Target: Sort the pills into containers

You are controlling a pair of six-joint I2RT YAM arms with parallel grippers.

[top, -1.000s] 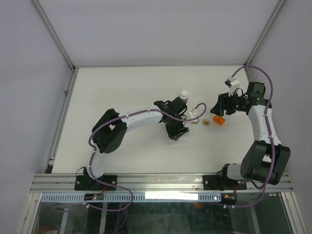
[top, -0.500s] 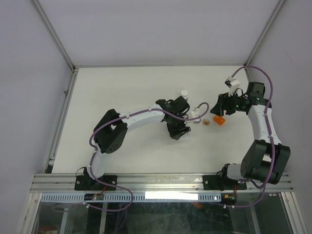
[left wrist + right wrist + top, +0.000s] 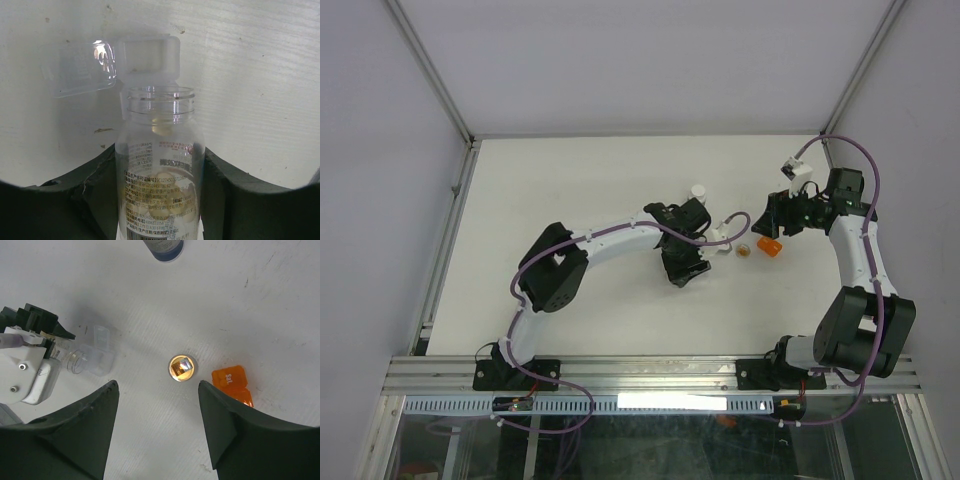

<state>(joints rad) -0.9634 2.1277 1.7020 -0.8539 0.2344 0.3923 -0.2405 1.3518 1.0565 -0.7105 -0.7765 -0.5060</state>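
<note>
One pill bottle point(image 3: 160, 175) clamped in left gripper point(image 3: 159, 152), mouth seemingly touching clear box point(image 3: 127, 60) upper-center — right gripper point(image 3: 157, 384) wide, vial point(image 3: 182, 368) mid-frame.

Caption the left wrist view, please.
Left gripper holds an uncapped clear pill bottle, mouth facing the open transparent two-cell box.

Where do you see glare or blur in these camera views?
Left wrist view: a bright glint on the open lid of the two-cell box, and the label on the clear bottle is mostly sharp enough to read. Right wrist view: the vial glows with reflected light. Top view: even, flat lighting.
</note>
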